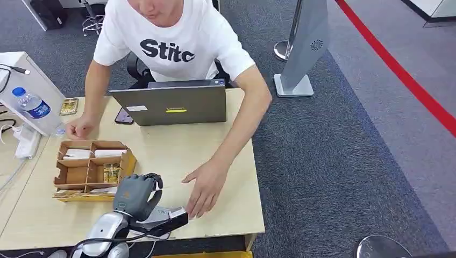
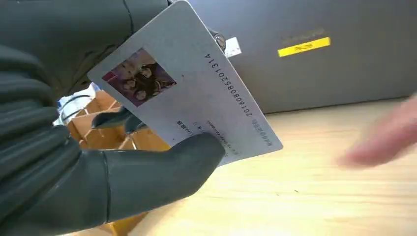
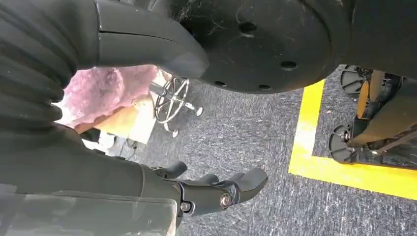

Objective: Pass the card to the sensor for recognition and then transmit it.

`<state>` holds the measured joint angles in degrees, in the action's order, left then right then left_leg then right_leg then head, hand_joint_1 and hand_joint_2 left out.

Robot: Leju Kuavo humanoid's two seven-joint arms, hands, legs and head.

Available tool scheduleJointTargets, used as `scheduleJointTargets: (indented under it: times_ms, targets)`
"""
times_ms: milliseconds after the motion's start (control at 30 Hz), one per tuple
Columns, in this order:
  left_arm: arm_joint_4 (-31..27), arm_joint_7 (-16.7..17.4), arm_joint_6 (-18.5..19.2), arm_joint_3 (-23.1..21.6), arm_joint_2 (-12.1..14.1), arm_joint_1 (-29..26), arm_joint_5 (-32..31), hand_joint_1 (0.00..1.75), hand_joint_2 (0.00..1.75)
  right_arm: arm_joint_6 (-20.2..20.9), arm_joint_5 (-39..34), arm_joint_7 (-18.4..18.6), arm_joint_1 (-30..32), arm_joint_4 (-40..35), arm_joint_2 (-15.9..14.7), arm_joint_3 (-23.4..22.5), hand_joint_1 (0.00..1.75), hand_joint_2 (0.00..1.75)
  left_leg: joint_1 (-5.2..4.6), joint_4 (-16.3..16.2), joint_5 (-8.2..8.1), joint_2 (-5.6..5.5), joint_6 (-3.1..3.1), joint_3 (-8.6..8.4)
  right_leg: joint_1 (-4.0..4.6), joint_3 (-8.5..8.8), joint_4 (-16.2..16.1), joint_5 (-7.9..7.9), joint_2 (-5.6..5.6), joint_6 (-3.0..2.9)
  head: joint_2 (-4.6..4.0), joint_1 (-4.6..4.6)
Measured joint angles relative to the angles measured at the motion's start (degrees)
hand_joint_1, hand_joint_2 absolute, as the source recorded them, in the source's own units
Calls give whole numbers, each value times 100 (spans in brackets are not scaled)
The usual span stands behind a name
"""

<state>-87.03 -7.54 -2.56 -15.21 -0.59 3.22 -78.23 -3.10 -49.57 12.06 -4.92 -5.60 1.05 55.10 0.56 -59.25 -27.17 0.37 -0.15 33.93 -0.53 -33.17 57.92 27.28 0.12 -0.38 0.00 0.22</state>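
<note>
Left robot hand (image 2: 74,172), close in the left wrist view: thumb pressed on the lower edge of the card (image 2: 187,93), dark fingers behind it. You have the card pinched and lifted off the worktop (image 2: 305,196), tilted, its printed face with photo and number row toward the wrist camera. Long axis runs diagonally, one short end buried in the hand, the other free.

Head view: left robot hand (image 1: 137,194) sits near the front edge of the worktop, just beside the wooden tray (image 1: 91,169) on its laptop-away corner. A small light grey device (image 1: 169,217), likely the sensor, lies just beside the hand, toward the person's reaching hand (image 1: 203,185), which nearly touches it. Judgement: the card's free end must swing toward that device, away from the tray; the left arm is the only one placed for it.

Right robot hand (image 3: 216,189) hangs over the carpet, fingers loosely curled apart, holding nothing.

Obstacles: the person's hand, blurred in the wrist view, is close to the path. Laptop (image 1: 175,102) stands well beyond the tray, out of the way.
</note>
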Motion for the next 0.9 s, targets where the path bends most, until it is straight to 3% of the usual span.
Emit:
scheduleJointTargets:
  times_ms: [267,900]
  targets:
    - [26,-46,-44,-339,13,-263,37,175,175,-2,-223,-26,0,24,0,138,0,175,0,0,-3,0,1,1,0,0,0,2,0,2,-2,0]
    - [146,-4,-61,-430,122,-579,55,175,175,-4,-367,-37,-3,50,2,347,0,175,0,0,-3,0,1,1,0,1,0,5,-2,6,0,0]
